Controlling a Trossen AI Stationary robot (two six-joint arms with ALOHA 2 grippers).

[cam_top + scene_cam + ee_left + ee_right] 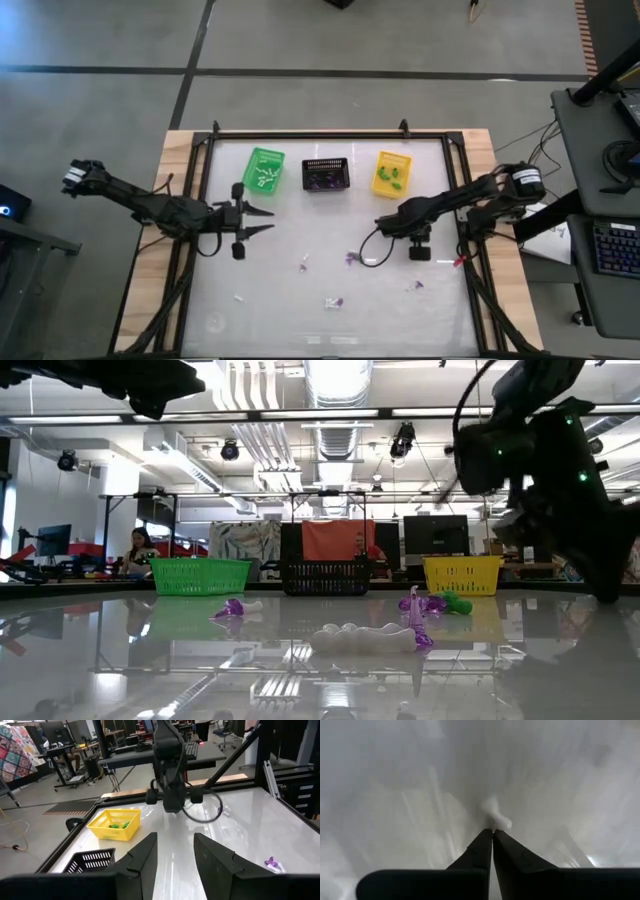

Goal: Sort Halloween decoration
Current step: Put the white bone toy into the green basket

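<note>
White glossy bench (300, 310) fills the centre of the high view, framed in black rails on a wooden base, grey floor around it. Three small baskets sit in a row across the upper middle: green basket (263, 168) at left with white bits inside, black basket (325, 174) in the centre with purple bits, yellow basket (391, 173) at right with green bits. Loose trinkets (333, 302) lie scattered over the lower centre of the bench: a purple one (350, 259) just left of the right arm's tip, a pale one (302, 265) further left, another purple one (418, 286) at lower right. Left pincer (268, 221) hovers at centre left below the green basket, jaws parted, nothing between them. Right pincer (492, 833) sits right of centre, pointing down at the bench; its wrist view shows the fingers pressed together at the tips, with a white trinket (496, 814) just ahead of them. Cannot tell if it is gripped.
</note>
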